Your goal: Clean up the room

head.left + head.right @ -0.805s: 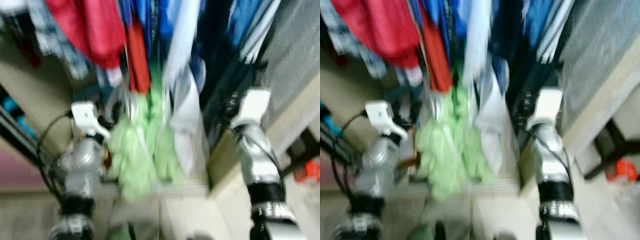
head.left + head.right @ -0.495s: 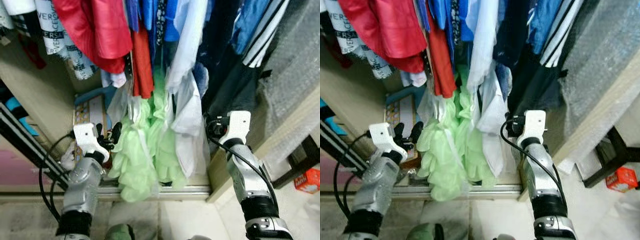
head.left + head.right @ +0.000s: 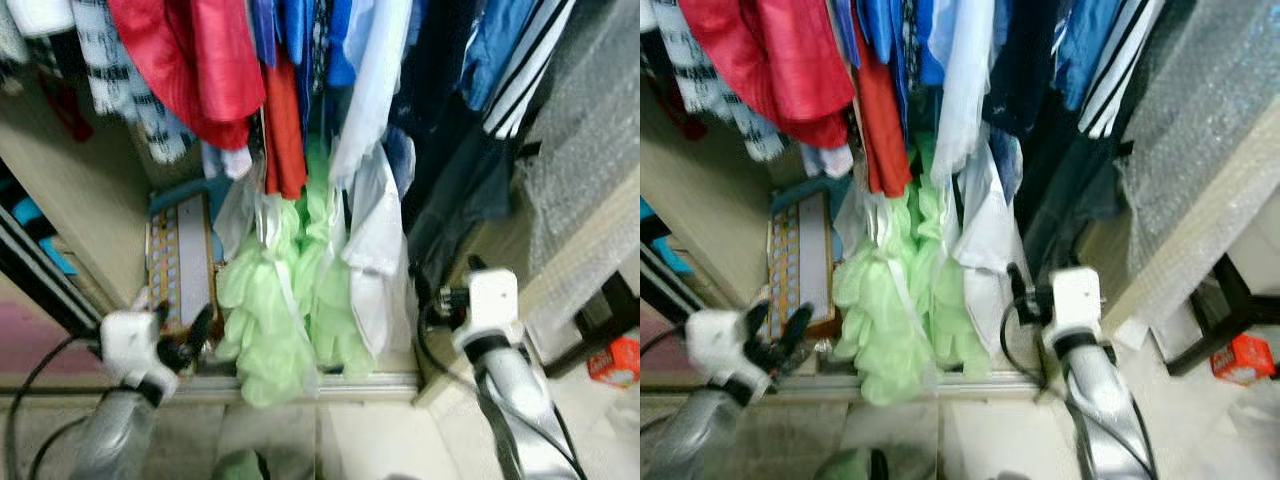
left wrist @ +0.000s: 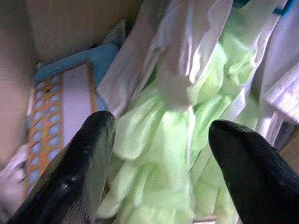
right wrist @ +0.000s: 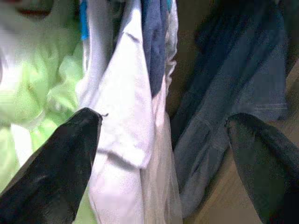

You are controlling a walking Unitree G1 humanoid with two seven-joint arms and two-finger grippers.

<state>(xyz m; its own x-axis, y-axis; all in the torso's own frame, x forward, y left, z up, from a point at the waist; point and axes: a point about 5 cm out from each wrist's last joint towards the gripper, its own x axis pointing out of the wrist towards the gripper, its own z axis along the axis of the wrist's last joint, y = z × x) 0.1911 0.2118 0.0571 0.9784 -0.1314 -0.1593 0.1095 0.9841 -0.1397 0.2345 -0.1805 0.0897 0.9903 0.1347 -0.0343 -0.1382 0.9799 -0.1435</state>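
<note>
Before me hang a pale green dress [image 3: 270, 300], a red jacket [image 3: 195, 60], a white shirt [image 3: 378, 250] and blue tops [image 3: 300, 30] — my fingers [image 4: 86, 158] are black, the board [image 3: 178, 260] blue-edged with a chequered border.

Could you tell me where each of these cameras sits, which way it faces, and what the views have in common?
Left eye view: on the head, looking forward and down into a wardrobe; left gripper and right gripper show.
Right eye view: its stereo twin, same scene.
Left wrist view: along two spread black fingers at the light green garment and a patterned board.
Right wrist view: between open fingers at a white garment and dark blue clothes.
Shared: every view shows the green garment.
</note>
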